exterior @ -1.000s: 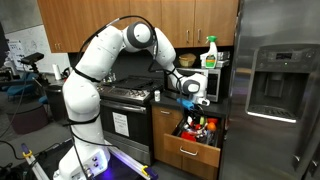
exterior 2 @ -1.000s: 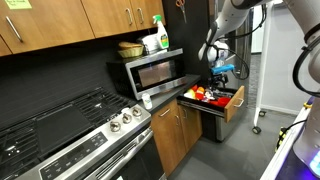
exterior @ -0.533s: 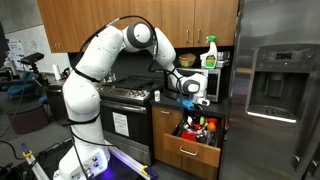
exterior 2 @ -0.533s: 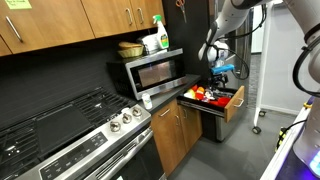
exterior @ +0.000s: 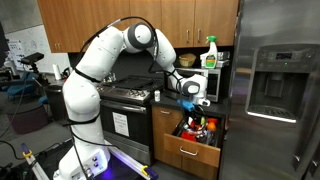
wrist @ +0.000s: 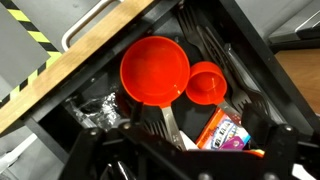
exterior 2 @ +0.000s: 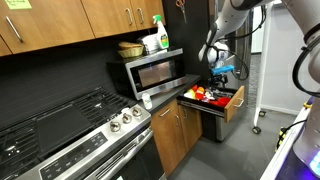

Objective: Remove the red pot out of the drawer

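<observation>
The brown wooden drawer stands pulled open under the counter in both exterior views, full of items. In the wrist view its front edge runs diagonally, and the red pot lies inside as a round red bowl with a grey handle. A smaller red cup touches its side. Red shows among the drawer's items in both exterior views. My gripper hangs above the drawer, open and empty.
A colourful packet and dark utensils lie in the drawer near the pot's handle. A microwave with a spray bottle sits above the drawer. The stove and steel fridge flank it.
</observation>
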`<state>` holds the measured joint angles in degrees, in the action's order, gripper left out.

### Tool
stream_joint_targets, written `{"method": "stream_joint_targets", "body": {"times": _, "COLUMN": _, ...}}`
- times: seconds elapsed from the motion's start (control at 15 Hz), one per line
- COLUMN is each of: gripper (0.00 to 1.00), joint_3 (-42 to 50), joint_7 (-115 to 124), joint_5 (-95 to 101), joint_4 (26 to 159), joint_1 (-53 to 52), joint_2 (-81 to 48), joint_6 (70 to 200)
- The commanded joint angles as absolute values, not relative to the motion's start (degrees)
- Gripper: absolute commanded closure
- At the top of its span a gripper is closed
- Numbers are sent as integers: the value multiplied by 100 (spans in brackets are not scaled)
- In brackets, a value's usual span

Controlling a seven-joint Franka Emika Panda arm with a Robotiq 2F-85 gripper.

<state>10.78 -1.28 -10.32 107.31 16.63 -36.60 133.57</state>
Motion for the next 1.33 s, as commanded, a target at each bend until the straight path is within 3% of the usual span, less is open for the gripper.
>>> {"method": "stream_joint_targets", "body": {"times": 0.0, "gripper": 0, "joint_3": 967, "joint_7": -267, "joint_5": -1051, "joint_4": 10670, "joint_1": 1809, "joint_2": -3770, "joint_6": 13608}}
{"method": "stream_joint_targets", "body": {"times": 1.27, "gripper": 0, "joint_3": 458, "joint_7": -980, "joint_5": -1164, "joint_4": 10346, "joint_1": 2339, "joint_2": -4359, "joint_6": 14467}}
